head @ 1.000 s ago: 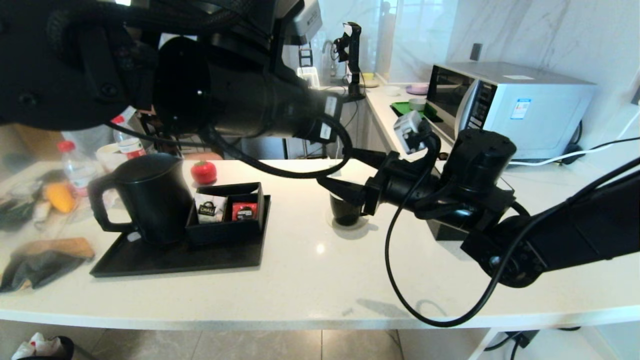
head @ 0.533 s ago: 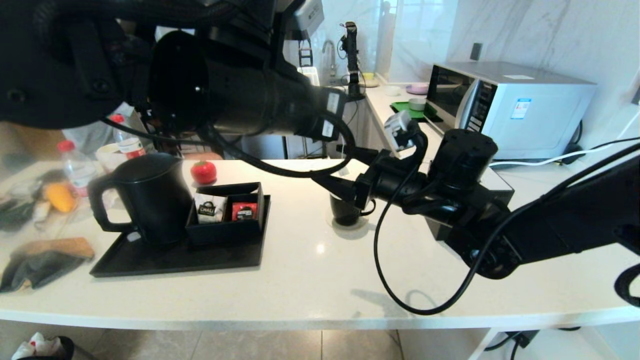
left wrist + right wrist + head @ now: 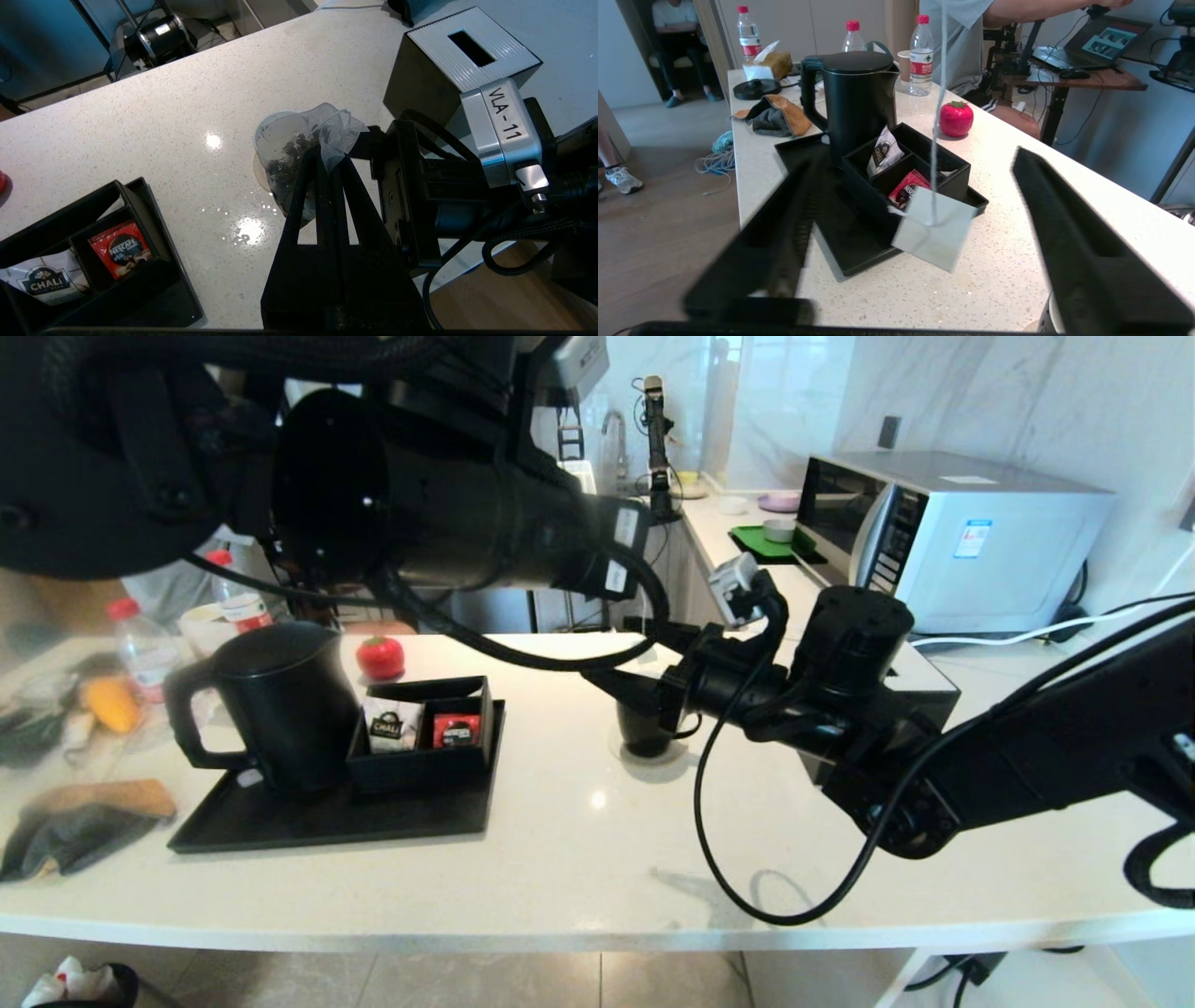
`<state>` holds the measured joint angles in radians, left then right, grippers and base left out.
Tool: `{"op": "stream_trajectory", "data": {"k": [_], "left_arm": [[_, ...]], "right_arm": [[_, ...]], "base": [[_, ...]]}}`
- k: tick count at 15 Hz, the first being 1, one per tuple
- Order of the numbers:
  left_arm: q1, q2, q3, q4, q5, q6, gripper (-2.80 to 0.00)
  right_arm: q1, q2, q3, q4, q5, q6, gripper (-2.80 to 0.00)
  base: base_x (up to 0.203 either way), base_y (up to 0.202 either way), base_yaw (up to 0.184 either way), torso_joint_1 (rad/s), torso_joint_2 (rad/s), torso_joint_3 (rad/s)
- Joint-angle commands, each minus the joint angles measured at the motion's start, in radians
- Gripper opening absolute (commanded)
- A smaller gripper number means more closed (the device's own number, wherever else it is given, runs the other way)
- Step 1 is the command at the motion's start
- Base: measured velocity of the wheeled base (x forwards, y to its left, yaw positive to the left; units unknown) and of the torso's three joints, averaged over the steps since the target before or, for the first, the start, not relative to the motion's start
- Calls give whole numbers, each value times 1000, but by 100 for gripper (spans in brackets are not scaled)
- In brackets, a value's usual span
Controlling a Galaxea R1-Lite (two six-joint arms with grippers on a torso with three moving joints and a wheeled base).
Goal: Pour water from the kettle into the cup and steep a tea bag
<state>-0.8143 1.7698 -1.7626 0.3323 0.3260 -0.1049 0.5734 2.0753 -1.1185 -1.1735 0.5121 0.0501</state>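
Tea bag (image 3: pixel 308 149), pale mesh with dark leaves, is hanging pinched in the closed left gripper (image 3: pixel 332 161) above the small black mug (image 3: pixel 644 730); the right gripper (image 3: pixel 920 242) is starting to close around the dangling white tag (image 3: pixel 934 228).

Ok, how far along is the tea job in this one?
Done: unclear. The kettle stands on the tray, and the cup's contents are hidden. In hand: the left pincer is shut on the tea bag by the cup, and the open right pincer flanks the hanging tag. Left: steeping the bag.
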Motion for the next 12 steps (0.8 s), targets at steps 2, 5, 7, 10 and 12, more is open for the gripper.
{"op": "stream_trajectory", "data": {"k": [2, 5, 7, 10, 12], "left_arm": [[-3, -1, 4, 2, 2, -1, -280], [-16, -3, 6, 2, 3, -2, -280], [-21, -3, 6, 2, 11, -2, -280], [-26, -4, 8, 2, 18, -4, -280], [-32, -6, 9, 2, 25, -4, -280]], "right_arm": [[-1, -3, 0, -8, 3, -1, -280], [-6, -4, -1, -8, 3, 1, -280], [-6, -4, 0, -9, 3, 0, -280], [-7, -8, 0, -9, 2, -1, -280], [-11, -10, 0, -9, 2, -1, -280]], "base": [[0, 0, 0, 0, 0, 0], [0, 0, 0, 0, 0, 0], [0, 0, 0, 0, 0, 0], [0, 0, 0, 0, 0, 0], [0, 0, 0, 0, 0, 0]]}}
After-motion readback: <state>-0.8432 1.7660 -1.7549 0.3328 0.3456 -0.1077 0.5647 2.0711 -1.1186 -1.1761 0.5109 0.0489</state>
